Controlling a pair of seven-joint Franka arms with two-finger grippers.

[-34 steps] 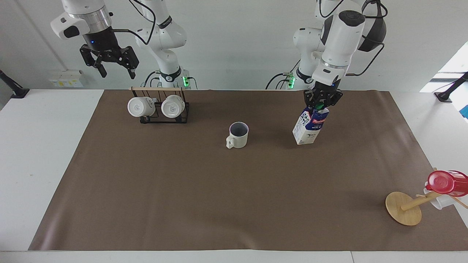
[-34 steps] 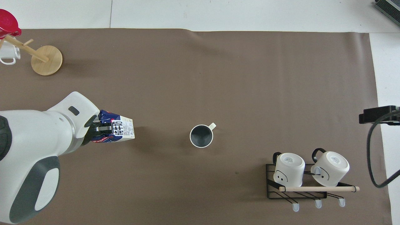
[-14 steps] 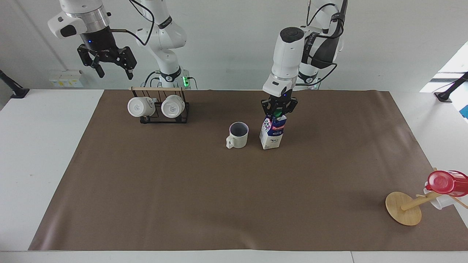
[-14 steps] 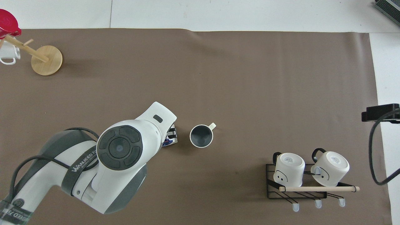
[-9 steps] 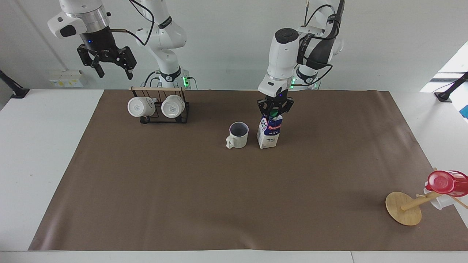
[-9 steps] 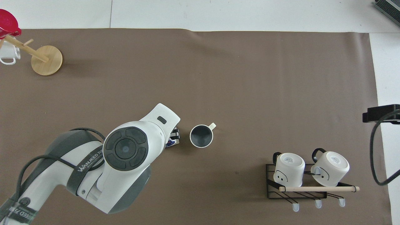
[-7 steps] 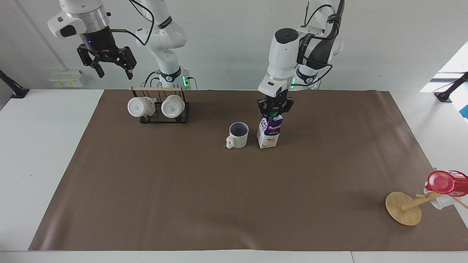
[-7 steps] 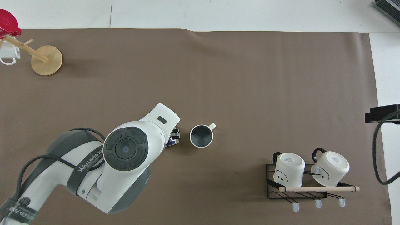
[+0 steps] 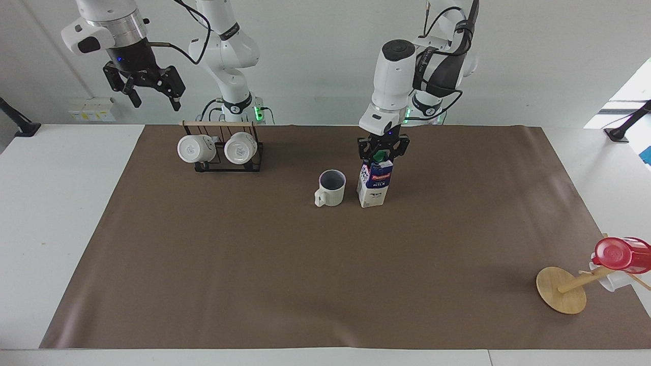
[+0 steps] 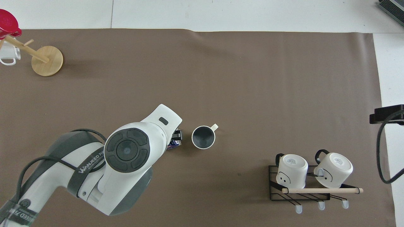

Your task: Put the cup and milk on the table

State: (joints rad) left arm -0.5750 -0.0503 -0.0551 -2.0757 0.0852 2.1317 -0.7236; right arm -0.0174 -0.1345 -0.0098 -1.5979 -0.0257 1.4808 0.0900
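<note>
The cream-white cup stands upright on the brown paper of the table, its handle toward the right arm's end; it also shows in the overhead view. The milk carton stands upright on the paper right beside the cup, toward the left arm's end. My left gripper is open, its fingers spread on either side of the carton's green cap. In the overhead view the left arm hides most of the carton. My right gripper is open and empty, raised over the table's edge near the mug rack, waiting.
A black wire rack with two white mugs stands near the right arm's base; it also shows in the overhead view. A wooden mug tree with a red cup stands at the left arm's end, far from the robots.
My left gripper carried the carton toward the cup, set it down and opened; the carton went from tilted to upright. The right gripper barely moved.
</note>
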